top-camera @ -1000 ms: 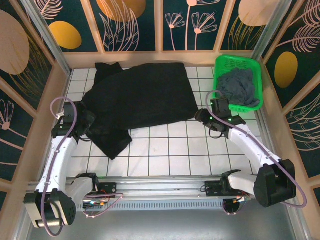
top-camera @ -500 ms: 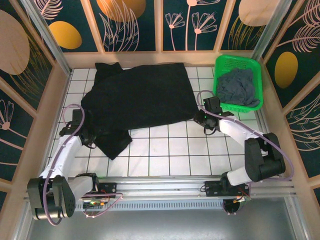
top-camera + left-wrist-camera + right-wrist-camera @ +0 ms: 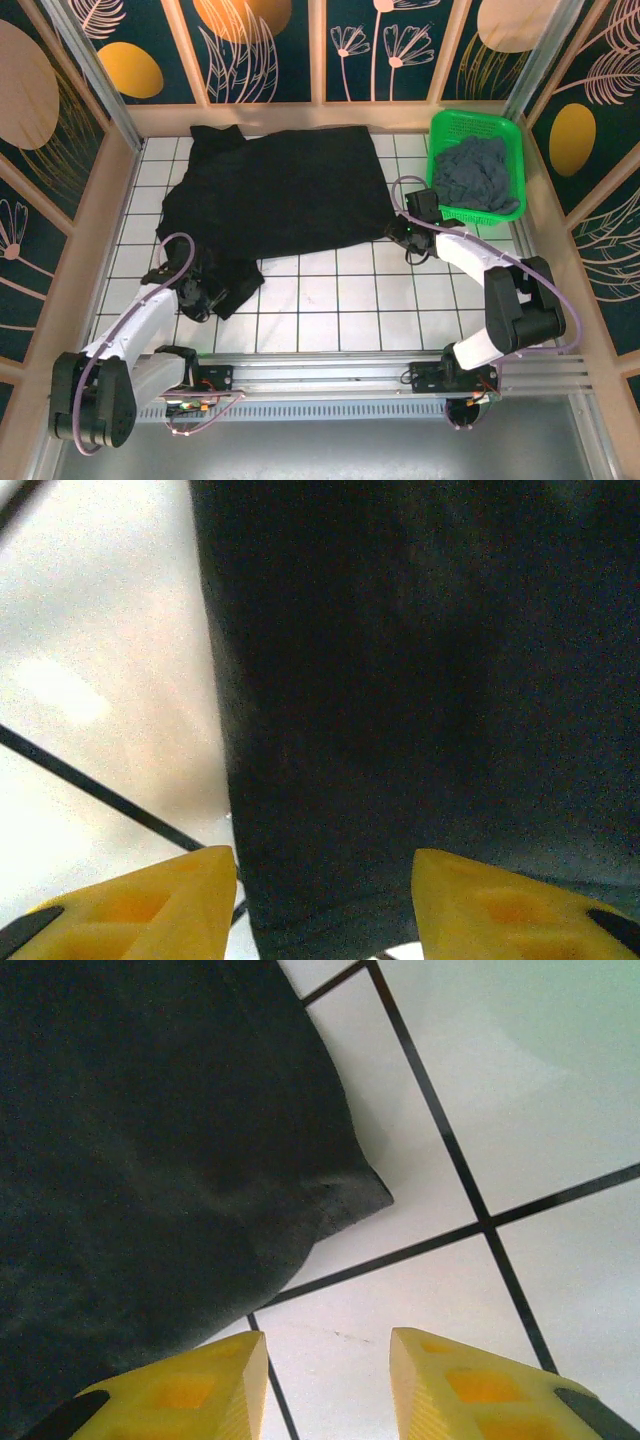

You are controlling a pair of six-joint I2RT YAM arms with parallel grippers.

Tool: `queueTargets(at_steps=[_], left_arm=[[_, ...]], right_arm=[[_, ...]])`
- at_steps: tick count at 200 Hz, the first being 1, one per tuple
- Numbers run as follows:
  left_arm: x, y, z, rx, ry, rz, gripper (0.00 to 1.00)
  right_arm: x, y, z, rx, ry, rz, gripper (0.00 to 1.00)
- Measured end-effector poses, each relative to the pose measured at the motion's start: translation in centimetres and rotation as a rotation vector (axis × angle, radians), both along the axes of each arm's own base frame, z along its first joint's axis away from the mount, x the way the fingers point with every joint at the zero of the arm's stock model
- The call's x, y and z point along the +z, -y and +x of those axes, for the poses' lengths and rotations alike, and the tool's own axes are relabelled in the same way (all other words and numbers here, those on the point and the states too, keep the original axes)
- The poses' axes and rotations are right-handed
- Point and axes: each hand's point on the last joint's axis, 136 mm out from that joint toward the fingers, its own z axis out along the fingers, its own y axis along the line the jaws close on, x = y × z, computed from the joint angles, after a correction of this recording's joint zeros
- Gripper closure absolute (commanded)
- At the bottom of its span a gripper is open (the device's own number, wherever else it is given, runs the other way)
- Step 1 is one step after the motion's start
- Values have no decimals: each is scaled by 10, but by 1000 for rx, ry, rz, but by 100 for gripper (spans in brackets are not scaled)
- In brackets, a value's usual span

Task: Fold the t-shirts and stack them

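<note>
The black t-shirt [image 3: 280,190] lies spread over the back left of the tiled table, with a flap [image 3: 225,280] reaching toward the near side. My left gripper [image 3: 212,293] is low at that flap. In the left wrist view it [image 3: 320,865] is open, and the black cloth [image 3: 420,680] and its hem lie between the yellow fingertips [image 3: 170,905]. My right gripper [image 3: 398,232] is at the shirt's right near corner. Seen from the right wrist it [image 3: 325,1345] is open over bare tile, with the cloth corner [image 3: 365,1192] just ahead. The slate grey-blue t-shirt [image 3: 478,172] lies bunched in the basket.
The green mesh basket [image 3: 447,125] stands at the back right against the wall. Wooden walls with patterned panels close in three sides. White tiles [image 3: 330,295] lie bare between the arms in front of the black shirt.
My left gripper has slid toward the near side along the shirt's left edge to the lower flap. The right arm's elbow has drawn in while its gripper stayed by the shirt corner.
</note>
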Motion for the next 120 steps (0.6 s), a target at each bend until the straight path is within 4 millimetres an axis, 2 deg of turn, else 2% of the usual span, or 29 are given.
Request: queueTargets(at_steps=[19,29,38,51,87,120], left_arm=[[-12,5,-9,5,-36,-12,52],[-16,5,-10,18,-49,-9,57],[-17,4,-10,29,-60,-3,70],[-20,0,-15,51,-98,23,100],[-11,-6,-9,104,-74,55,100],[30,-20,14,220,126,81,100]], right_arm=[[0,0,1,0,2,0,62],[0,0,1,-1,1,0,61],[0,0,1,-2,2,-1,61],[0,1,1,-7,3,-4,61],[0,7,3,-43,8,-24,61],[-1,11,4,-72,9,-29,63]])
